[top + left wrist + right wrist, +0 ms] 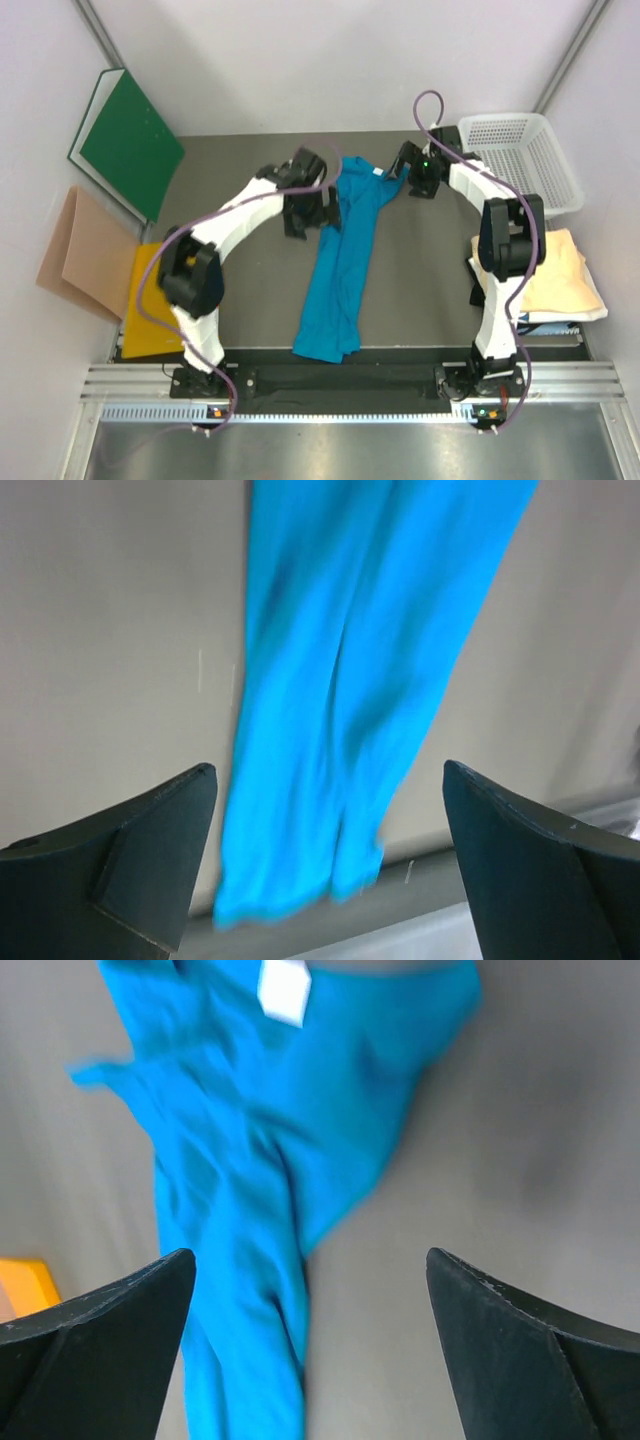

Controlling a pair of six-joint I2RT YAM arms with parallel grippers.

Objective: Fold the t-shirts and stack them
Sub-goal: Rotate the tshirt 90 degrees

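Observation:
The teal-blue t-shirt [340,260] lies on the grey table as a long narrow strip from the far middle to the near edge. It also shows in the left wrist view [350,700] and in the right wrist view [270,1160] with its white neck label [283,990]. My left gripper [312,212] is open and empty just left of the shirt's upper part. My right gripper [400,172] is open and empty just right of the collar. The cream-tan t-shirt [560,275] lies folded at the right, behind the right arm.
A white plastic basket [525,160] stands at the far right. A green board [128,145] leans at the far left. A tan-pink paper sheet [80,250] and a yellow envelope [150,300] lie at the left edge.

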